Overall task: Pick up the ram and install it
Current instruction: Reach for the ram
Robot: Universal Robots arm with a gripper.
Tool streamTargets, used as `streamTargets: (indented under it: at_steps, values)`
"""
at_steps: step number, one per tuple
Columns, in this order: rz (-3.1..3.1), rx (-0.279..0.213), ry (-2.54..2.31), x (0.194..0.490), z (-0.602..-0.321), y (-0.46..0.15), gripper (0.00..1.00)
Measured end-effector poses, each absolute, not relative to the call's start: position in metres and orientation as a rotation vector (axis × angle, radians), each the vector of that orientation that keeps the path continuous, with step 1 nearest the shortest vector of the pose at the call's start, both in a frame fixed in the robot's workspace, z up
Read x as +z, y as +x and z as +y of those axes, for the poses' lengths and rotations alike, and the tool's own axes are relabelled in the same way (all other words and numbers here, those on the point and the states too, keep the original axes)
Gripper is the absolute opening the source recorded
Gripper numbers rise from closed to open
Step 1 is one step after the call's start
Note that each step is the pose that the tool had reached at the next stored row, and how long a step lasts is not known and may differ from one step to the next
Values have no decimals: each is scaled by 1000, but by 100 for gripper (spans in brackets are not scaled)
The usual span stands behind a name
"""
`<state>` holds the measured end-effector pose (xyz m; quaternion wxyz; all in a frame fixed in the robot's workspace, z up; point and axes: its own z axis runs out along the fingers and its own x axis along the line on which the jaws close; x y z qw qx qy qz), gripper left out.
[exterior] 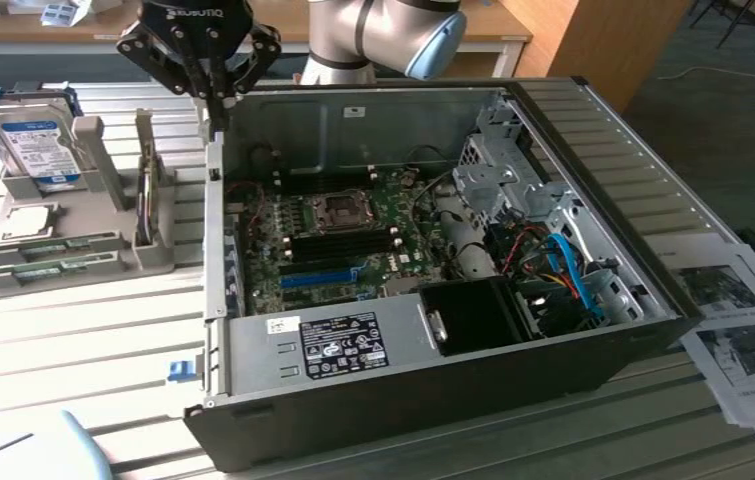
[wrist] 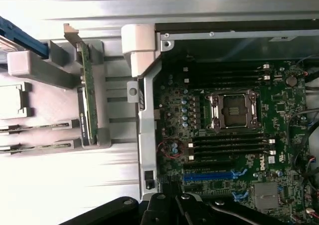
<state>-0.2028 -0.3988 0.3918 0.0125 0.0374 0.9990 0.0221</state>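
Jaws clenched on nothing; gripper [exterior: 214,98] hangs over the case [exterior: 591,150] corner. Ram [exterior: 57,244] lies in the holder [exterior: 153,258], exterior view's left. I'd worry closed fingers could bump it askew.

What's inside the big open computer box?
A green motherboard with a square chip socket, a blue slot, coloured cables and a black box. The labelled silver box hides whatever lies under it.
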Motion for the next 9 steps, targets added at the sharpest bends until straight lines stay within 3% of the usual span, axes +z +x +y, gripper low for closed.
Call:
streamTargets:
  at_steps: [9]
  values:
    - [3114, 69, 117, 391, -399, -226, 9]
